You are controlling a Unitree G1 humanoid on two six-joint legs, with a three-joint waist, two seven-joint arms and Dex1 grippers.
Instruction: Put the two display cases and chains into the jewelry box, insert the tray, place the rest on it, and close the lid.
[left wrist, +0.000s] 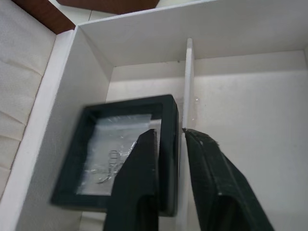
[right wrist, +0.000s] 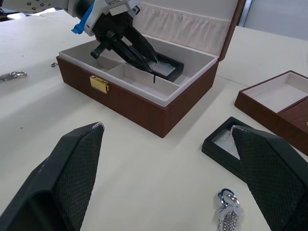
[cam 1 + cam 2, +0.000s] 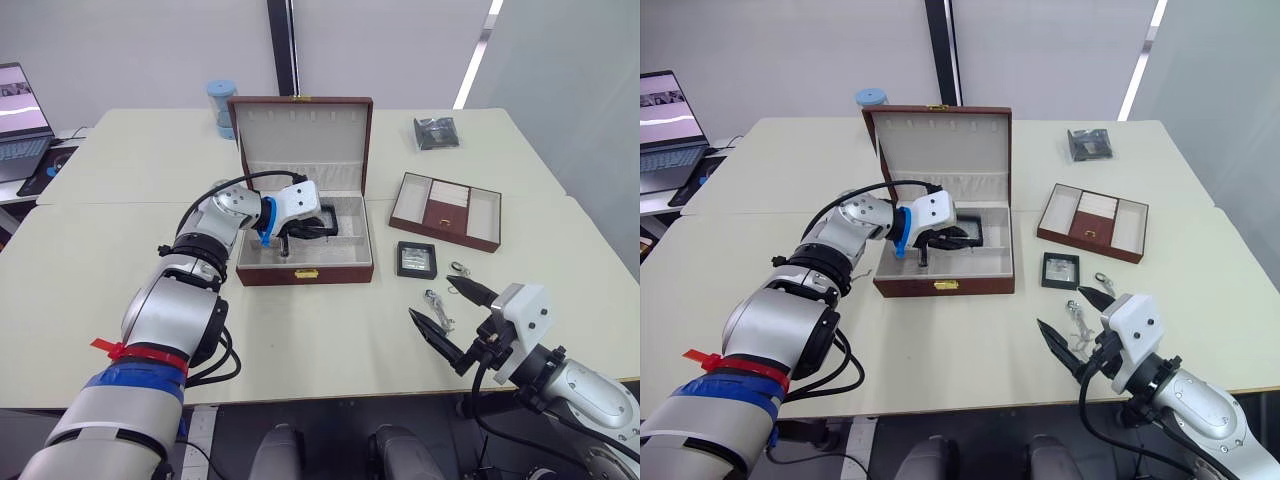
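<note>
The jewelry box (image 3: 330,272) stands open at mid-table with its lid (image 3: 300,128) upright. My left gripper (image 1: 171,137) reaches into the box's back right compartment, fingers slightly open, straddling the edge of one display case (image 1: 120,144) and the cream divider. The case lies tilted there against the wall. The second display case (image 3: 416,259) lies flat on the table right of the box. Two chains (image 3: 460,268) (image 3: 437,305) lie beside it. The tray (image 3: 447,210) sits farther right. My right gripper (image 3: 432,297) hovers wide open near the chains, holding nothing.
A black pouch (image 3: 436,132) lies at the back right of the table. A blue-lidded jar (image 3: 221,105) stands behind the box on the left. A laptop (image 3: 20,120) sits on a side table at far left.
</note>
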